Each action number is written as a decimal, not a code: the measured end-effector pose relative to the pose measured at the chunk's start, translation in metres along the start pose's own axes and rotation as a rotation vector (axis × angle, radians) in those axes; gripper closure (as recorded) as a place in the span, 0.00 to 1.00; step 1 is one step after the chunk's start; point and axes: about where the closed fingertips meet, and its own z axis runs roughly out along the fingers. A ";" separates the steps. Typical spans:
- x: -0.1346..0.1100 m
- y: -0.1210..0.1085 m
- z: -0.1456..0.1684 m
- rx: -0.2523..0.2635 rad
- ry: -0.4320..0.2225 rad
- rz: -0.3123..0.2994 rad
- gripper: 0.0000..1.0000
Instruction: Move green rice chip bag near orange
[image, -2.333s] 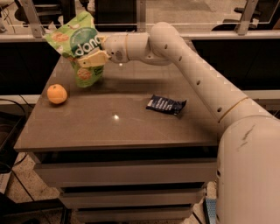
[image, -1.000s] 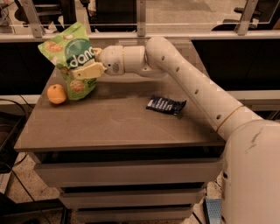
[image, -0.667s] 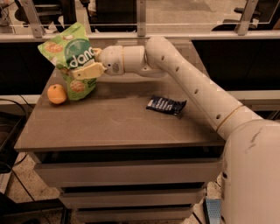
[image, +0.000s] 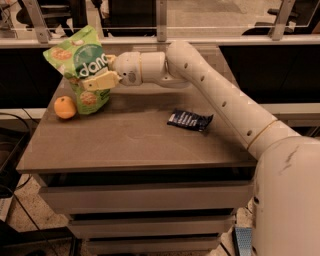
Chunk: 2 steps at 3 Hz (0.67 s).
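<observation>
The green rice chip bag stands upright, slightly tilted, at the table's far left, its bottom on or just above the tabletop. The orange lies right beside the bag's lower left, touching or nearly touching it. My gripper reaches in from the right and is starting to open at the bag's middle, with one cream finger across the bag's front. The white arm stretches back from there to the lower right.
A small flat dark-blue wrapper lies right of the table's middle. The grey table has drawers below its front edge. A railing and a glass partition run behind the table. Cables hang at the left.
Since 2.3 s ago my gripper has carried the bag left and down, to right beside the orange. Over the last second nothing has visibly moved.
</observation>
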 end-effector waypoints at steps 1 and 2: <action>0.000 0.000 0.000 0.000 0.000 0.000 0.58; -0.001 0.000 0.000 0.000 0.000 0.000 0.36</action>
